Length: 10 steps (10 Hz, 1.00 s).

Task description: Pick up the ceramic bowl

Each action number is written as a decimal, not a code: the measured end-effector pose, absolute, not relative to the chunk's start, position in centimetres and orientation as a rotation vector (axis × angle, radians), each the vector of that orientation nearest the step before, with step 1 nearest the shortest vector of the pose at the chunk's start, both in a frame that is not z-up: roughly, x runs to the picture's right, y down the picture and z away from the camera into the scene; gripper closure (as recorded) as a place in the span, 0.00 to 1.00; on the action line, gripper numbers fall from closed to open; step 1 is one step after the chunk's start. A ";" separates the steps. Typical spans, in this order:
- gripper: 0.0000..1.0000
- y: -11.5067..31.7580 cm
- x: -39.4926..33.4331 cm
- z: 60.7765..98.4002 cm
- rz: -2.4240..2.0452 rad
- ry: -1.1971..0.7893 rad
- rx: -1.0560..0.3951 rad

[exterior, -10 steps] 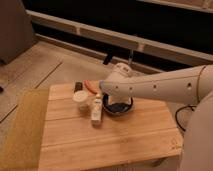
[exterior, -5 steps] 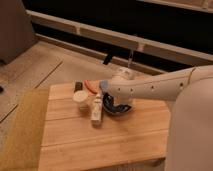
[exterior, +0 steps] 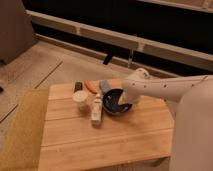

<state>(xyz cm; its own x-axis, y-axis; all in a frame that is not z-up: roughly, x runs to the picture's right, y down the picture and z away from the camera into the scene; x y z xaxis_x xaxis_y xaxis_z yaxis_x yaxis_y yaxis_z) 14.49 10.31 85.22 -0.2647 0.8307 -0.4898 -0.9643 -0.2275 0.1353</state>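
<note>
1. Tool (exterior: pixel 127 101) hangs at the end of the white arm (exterior: pixel 170 89), which reaches in from the right side. It sits low over the right-hand rim of the ceramic bowl (exterior: pixel 113 103). Whether it is open, closed or gripping cannot be told, because the arm's rounded wrist covers it.
2. The ceramic bowl is shallow, glossy and black, with a bluish sheen inside. It rests upright on the tabletop (exterior: pixel 100 145), in the back half and to the right of the other small things. Whether the tool touches its rim cannot be told.
3. Just beside the bowl on its left stands a slim white bottle (exterior: pixel 96 111), upright. It is very close to the bowl's wall; contact is not clear.
4. Left of the bottle stands a small white cup (exterior: pixel 80 98), upright and just beside it.
5. Behind these, near the far edge, three small items sit in a row: a dark block (exterior: pixel 78 86) on the left, an orange-red piece (exterior: pixel 91 86) in the middle, and a pale blue-grey piece (exterior: pixel 104 86) just behind the bowl.
6. The tabletop is made of light wooden planks. A yellowish mat (exterior: pixel 22 125) lies along its left side.
</note>
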 end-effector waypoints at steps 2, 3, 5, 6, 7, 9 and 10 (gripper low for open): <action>0.35 11.0 14.6 86.5 1.771 0.520 -0.410; 0.35 11.3 14.4 87.2 1.762 0.534 -0.429; 0.37 12.3 14.2 88.6 1.749 0.565 -0.471; 0.47 13.0 13.8 89.5 1.730 0.574 -0.501; 0.53 13.4 13.7 89.8 1.708 0.582 -0.515; 0.76 14.1 13.9 90.6 1.650 0.596 -0.536; 0.88 13.7 13.7 90.5 1.635 0.590 -0.532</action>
